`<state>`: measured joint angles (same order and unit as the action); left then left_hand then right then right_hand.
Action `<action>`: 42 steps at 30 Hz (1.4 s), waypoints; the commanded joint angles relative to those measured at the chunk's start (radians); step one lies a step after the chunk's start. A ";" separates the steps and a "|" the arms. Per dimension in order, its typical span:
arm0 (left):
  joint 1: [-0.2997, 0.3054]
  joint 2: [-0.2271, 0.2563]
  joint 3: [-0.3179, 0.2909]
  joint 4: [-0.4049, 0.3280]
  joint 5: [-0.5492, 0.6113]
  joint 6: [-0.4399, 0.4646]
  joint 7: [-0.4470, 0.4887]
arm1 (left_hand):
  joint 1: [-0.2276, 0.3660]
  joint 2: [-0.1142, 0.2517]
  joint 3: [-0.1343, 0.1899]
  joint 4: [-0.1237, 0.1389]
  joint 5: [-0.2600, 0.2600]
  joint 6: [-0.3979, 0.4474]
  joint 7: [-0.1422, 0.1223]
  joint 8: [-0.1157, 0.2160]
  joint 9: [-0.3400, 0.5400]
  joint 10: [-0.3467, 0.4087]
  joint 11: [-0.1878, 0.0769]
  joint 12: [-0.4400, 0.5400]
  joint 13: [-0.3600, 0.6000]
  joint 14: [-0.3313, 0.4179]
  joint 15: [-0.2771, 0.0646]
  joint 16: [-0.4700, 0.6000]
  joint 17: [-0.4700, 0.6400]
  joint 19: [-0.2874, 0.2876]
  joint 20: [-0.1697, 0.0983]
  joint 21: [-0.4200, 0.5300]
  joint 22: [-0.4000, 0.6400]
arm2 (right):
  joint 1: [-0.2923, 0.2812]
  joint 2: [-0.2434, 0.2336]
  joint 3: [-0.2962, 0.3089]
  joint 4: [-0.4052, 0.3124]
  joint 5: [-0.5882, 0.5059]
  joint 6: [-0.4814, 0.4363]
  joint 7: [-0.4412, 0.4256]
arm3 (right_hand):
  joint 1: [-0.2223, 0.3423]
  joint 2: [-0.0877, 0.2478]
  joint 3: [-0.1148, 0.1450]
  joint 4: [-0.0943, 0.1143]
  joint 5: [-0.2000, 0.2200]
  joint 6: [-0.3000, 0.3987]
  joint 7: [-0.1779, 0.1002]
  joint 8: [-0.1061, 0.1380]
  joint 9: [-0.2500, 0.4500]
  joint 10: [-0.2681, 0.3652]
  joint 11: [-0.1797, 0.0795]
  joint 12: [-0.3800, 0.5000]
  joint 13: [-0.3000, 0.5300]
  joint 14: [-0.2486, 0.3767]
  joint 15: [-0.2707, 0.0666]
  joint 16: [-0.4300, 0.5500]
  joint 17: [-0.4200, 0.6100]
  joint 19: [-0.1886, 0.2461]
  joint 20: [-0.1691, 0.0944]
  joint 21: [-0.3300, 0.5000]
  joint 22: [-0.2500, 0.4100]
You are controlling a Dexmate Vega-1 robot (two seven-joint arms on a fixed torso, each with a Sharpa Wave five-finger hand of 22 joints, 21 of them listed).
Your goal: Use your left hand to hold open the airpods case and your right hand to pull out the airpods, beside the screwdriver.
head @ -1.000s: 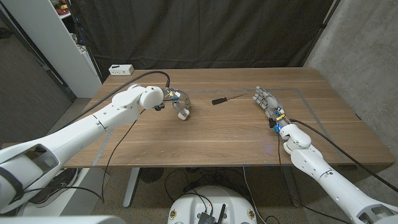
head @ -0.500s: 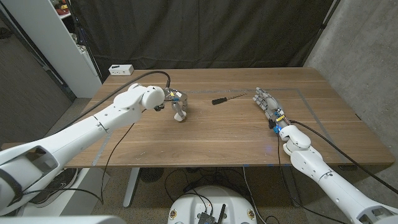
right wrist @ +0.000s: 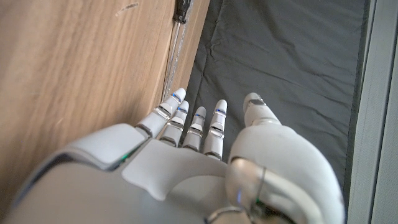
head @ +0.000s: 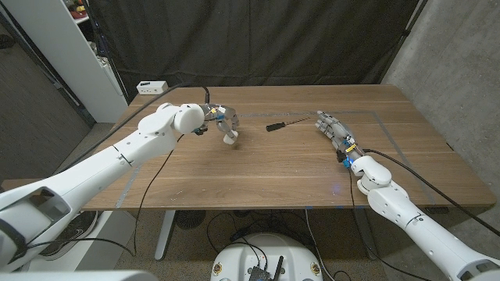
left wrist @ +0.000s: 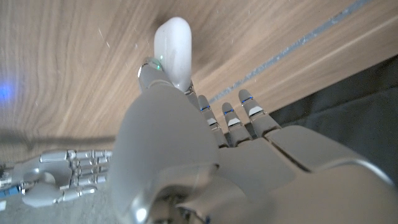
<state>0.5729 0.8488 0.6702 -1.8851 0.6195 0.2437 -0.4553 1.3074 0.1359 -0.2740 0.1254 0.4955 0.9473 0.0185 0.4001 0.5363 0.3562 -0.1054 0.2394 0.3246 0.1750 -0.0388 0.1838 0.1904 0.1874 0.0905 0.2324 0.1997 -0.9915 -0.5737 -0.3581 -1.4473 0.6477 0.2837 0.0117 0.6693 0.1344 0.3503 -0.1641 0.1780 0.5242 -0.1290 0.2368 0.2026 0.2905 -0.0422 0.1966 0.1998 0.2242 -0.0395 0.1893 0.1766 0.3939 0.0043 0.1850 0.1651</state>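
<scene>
Since the earlier frames the left hand (head: 221,121) has been lifted slightly, and the AirPods case (head: 230,140) has gone with it; the right hand (head: 334,128) has stayed where it was.

A smooth, glossy white AirPods case with rounded ends is seen in the left wrist view (left wrist: 173,51), pinched between the thumb and fingers (left wrist: 228,114) of the left hand (left wrist: 186,143), held above or against the wood. Whether its lid is raised cannot be told. No lettering or brand mark can be read on it.

The right hand (right wrist: 199,155) is held open with nothing in it, its fingers extended and close together, near the tabletop's right side. Grey segmented fingers with blue bands at the joints are shown in the right wrist view.

A screwdriver (head: 283,124) with a black handle and a thin metal shaft lies on the tabletop (head: 273,172) between the two hands, nearer the far edge. The tabletop is of brown wood with a visible grain, and a pale line is marked near its edges. A small white box (head: 151,87) rests at the far left corner; any writing on it is too small to read.
</scene>
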 commanded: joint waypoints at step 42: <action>-0.544 -0.334 0.209 0.448 -0.285 -0.109 -0.199 | 0.050 0.036 0.000 -0.005 -0.037 0.107 -0.048 0.037 0.074 -0.070 0.054 -0.020 -0.047 -0.112 -0.010 0.003 -0.012 -0.040 0.011 -0.013 -0.005 | 0.304 0.175 -0.154 0.135 0.108 -0.130 0.360 | 0.161 -0.089 -0.005 -0.015 0.006 0.052 0.026 -0.005 0.014 -0.037 0.015 0.012 0.006 -0.034 -0.063 0.009 0.001 -0.013 0.030 0.004 0.004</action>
<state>0.0893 0.5687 0.8291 -1.5554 0.3803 0.1241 -0.6179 1.3205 0.1383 -0.2929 0.1310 0.4643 0.9745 0.0456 0.4029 0.5364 0.2733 -0.0533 0.2128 0.2783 0.0553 -0.0357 0.1813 0.1765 0.1394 0.0997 0.2171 0.1951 -0.7116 -0.4381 -0.5063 -1.3398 0.7762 0.1207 0.3991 0.8173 0.0462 0.3461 -0.1764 0.1779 0.5667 -0.1020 0.2284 0.2116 0.2414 -0.0264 0.1983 0.2026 0.1783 -0.0386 0.1898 0.1749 0.3753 0.0339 0.1850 0.1651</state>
